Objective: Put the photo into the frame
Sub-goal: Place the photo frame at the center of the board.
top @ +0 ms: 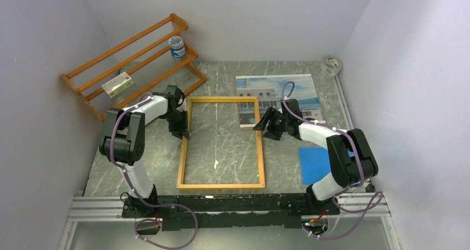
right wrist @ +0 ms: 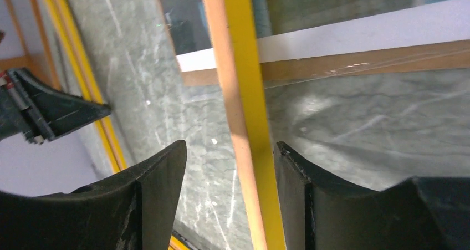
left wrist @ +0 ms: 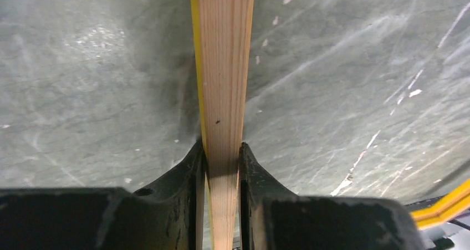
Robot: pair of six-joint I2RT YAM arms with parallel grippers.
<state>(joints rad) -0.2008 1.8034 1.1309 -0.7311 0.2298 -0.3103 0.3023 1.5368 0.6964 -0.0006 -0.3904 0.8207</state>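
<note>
The frame (top: pixel 220 186) lies flat in the middle of the table, wood side up, with the marbled tabletop showing through its open middle. My left gripper (top: pixel 183 132) is shut on its left rail; in the left wrist view the wooden rail (left wrist: pixel 224 67) is pinched between both fingers (left wrist: pixel 221 156). My right gripper (top: pixel 259 125) straddles the right rail (right wrist: pixel 241 67), open, with a wide gap on one side (right wrist: pixel 230 147). The photo (top: pixel 280 92) lies face up at the back right, its near left corner under the frame's corner. Its white edge (right wrist: pixel 360 36) shows inside the frame.
An orange slatted rack (top: pixel 133 61) stands at the back left with a small can (top: pixel 177 46) and a small box on it. A blue sheet (top: pixel 316 164) lies by the right arm. A tape roll (top: pixel 331 65) sits in the back right corner. A brown board edge (right wrist: pixel 360 61) borders the photo.
</note>
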